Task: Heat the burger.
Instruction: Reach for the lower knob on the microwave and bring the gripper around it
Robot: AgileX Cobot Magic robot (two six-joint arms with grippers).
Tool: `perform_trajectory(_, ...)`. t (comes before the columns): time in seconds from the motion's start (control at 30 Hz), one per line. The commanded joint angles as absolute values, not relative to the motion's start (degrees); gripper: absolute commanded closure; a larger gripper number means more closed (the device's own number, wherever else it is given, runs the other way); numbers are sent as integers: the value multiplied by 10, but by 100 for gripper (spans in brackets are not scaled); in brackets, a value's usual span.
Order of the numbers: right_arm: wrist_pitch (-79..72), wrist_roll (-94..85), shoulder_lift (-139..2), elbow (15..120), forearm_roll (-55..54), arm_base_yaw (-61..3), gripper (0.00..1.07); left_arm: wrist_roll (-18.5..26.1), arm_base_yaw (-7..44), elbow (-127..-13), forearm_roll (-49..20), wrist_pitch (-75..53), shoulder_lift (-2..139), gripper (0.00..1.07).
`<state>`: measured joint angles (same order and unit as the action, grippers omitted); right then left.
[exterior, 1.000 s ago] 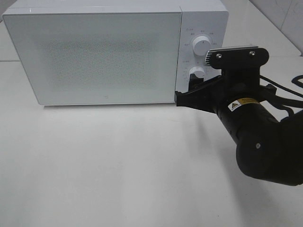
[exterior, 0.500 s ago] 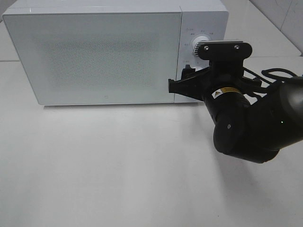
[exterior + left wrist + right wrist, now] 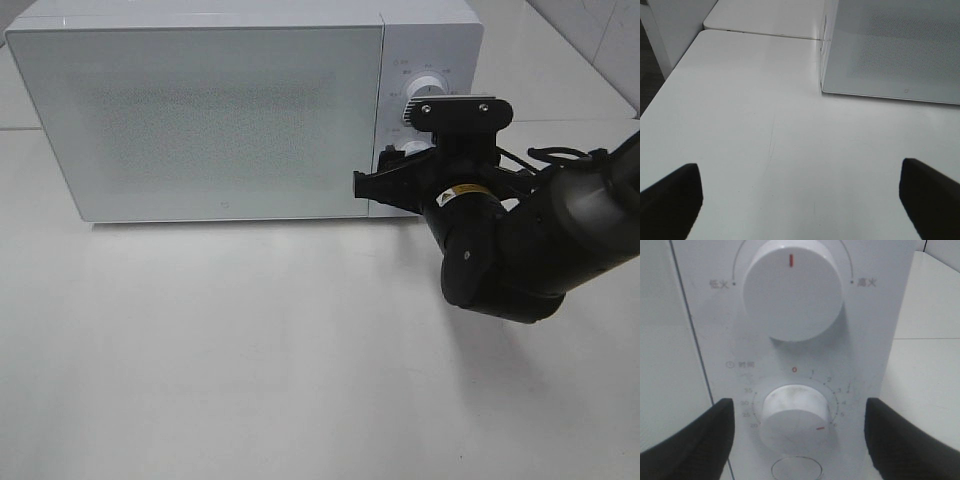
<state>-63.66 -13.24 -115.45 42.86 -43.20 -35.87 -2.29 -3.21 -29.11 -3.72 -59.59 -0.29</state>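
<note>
A: How is the left gripper (image 3: pixel 800 200)?
B: Spread wide, empty, above the white table (image 3: pixel 740 125), near the closed microwave (image 3: pixel 220 120).
A: The burger?
B: In no view; I cannot tell where.
A: The right gripper (image 3: pixel 797 437)?
B: Parted, fingers flanking the lower dial (image 3: pixel 796 412), not touching it.

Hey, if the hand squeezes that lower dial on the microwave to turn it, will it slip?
Possibly: the lower dial looks like smooth white plastic without ridges, so a grip may slide. It seems rigid, unlikely to deform. The microwave is bulky and sits flat, so it probably stays put.
</note>
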Motion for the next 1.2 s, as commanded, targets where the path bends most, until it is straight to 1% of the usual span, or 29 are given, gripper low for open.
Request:
perform_trajectory(0.03,-635,-125,-1161,439,-423,-352,37,-24,-34,-288,-40,-593,-14,6)
perform_trajectory(0.4,-637,-119,-1187,468,-413,-347,37,-24,-34,-288,-40,-593,-14,6)
perform_trajectory(0.5,-641,-115,-1187,469,-415,-347,38,-24,-34,-288,-40,-593,-14,6)
perform_trajectory(0.57,-641,-114,-1187,472,-416,-347,42,-24,-34,-288,-40,-593,-14,6)
perform_trajectory(0.6,-641,-114,-1187,472,-416,-347,42,-24,-34,-288,-40,-593,-14,6)
perform_trajectory(0.63,-640,-114,-1187,472,-416,-347,47,-24,-34,-288,-40,-593,-14,6)
perform_trajectory(0.67,-640,-114,-1187,472,-416,-347,47,-24,-34,-288,-40,-593,-14,6)
perform_trajectory(0.7,-641,-114,-1187,473,-416,-347,55,-24,-34,-288,-40,-593,-14,6)
perform_trajectory(0.73,-641,-114,-1187,473,-416,-347,60,-24,-34,-288,-40,-593,-14,6)
perform_trajectory(0.77,-641,-114,-1187,473,-416,-347,60,-24,-34,-288,-40,-593,-14,6)
perform_trajectory(0.83,-642,-113,-1187,474,-415,-347,82,-24,-34,-288,-40,-593,-14,6)
perform_trajectory(0.87,-642,-113,-1187,474,-415,-347,82,-24,-34,-288,-40,-593,-14,6)
perform_trajectory(0.9,-647,-109,-1187,474,-412,-347,87,-24,-34,-288,-40,-593,-14,6)
perform_trajectory(0.93,-647,-109,-1187,474,-412,-347,87,-24,-34,-288,-40,-593,-14,6)
perform_trajectory(0.97,-651,-103,-1187,474,-406,-347,93,-24,-34,-288,-40,-593,-14,6)
perform_trajectory(1.0,-653,-102,-1187,474,-402,-347,95,-24,-34,-288,-40,-593,-14,6)
perform_trajectory(1.03,-653,-102,-1187,474,-402,-347,95,-24,-34,-288,-40,-593,-14,6)
perform_trajectory(1.07,-654,-102,-1187,474,-399,-347,98,-24,-34,-288,-40,-593,-14,6)
perform_trajectory(1.2,-670,-95,-1187,474,-395,-347,98,-24,-34,-288,-40,-593,-14,6)
